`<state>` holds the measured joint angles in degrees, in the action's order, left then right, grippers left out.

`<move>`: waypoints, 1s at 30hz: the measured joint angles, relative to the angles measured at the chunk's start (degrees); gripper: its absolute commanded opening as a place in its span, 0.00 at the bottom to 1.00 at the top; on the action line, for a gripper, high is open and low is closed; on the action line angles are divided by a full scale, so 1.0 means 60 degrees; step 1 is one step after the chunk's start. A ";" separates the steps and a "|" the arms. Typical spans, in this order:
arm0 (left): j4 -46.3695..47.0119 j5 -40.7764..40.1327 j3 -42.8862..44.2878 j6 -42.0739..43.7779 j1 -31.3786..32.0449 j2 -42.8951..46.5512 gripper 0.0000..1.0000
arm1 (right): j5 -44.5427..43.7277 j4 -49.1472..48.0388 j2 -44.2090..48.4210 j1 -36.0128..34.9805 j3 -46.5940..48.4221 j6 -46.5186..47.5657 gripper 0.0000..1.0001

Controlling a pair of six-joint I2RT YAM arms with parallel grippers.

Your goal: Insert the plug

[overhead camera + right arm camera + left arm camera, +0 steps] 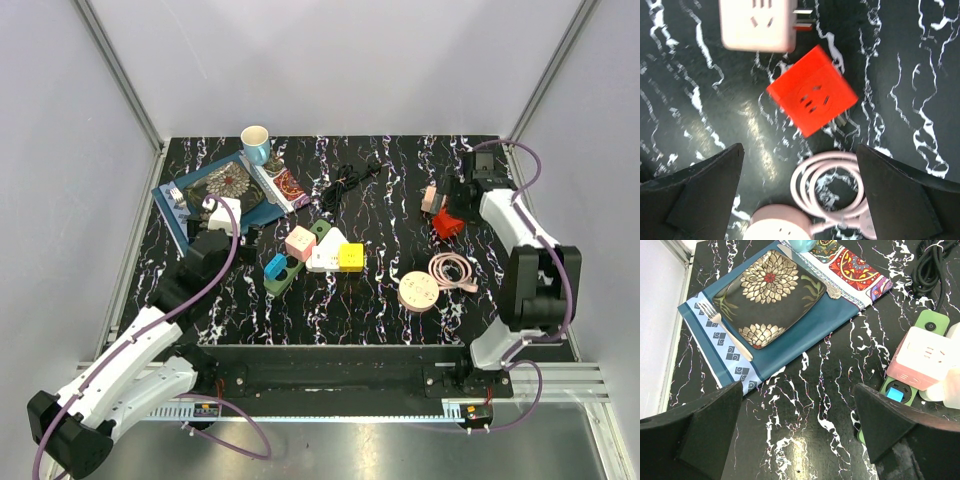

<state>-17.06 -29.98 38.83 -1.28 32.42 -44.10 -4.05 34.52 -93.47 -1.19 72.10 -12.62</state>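
A green power strip [292,266] lies mid-table with pink [300,241] and blue cube plugs on it, and a flat white socket block beside it with a yellow cube at its right end. A red cube plug [447,225] lies on the table at the right, with a pale pink adapter [432,198] beside it. My right gripper [453,206] is open and empty above the red cube [812,97]; its midpoint [800,200] hangs by the cube, behind a pink cable coil [832,187]. My left gripper [215,240] is open and empty [800,440], left of the strip [932,322].
A patterned plate [770,297] and fork [727,330] lie on a blue placemat at the back left, with a cup [256,143] behind. A black cable [350,180] lies at the back centre. A round pink socket [418,291] sits near the front right.
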 measured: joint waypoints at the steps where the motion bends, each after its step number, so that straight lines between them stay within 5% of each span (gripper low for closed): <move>1: 0.0000 0.0000 0.0000 0.0000 -0.0011 -0.0004 0.99 | 0.0015 -0.0124 -0.0215 0.0138 0.0066 0.0087 1.00; 14: 0.0011 0.0197 0.0000 -0.0004 -0.0044 0.0029 0.99 | 0.0750 -0.1421 -0.2135 0.0477 0.0331 0.2444 0.99; 20: 0.0011 0.0324 0.0000 -0.0004 -0.0051 0.0044 0.99 | 0.1290 -0.1639 -0.2171 0.0488 0.0321 0.3187 0.91; 24: 0.0015 0.0412 0.0000 -0.0007 -0.0051 0.0044 0.99 | 0.1417 -0.1657 -0.2193 0.0495 0.0302 0.3442 0.77; 28: 0.0011 0.0645 0.0000 -0.0091 -0.0051 0.0044 0.99 | 0.1617 -0.1741 -0.2204 0.0503 0.0237 0.3621 0.42; 30: 0.0015 0.0812 0.0000 -0.0168 -0.0051 0.0036 0.99 | 0.1734 -0.1858 -0.2171 0.0506 0.0178 0.3643 0.41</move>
<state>-16.97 -25.10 38.83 -2.28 32.12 -43.88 6.35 23.38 -106.50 1.85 73.17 9.23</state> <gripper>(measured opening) 0.987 0.568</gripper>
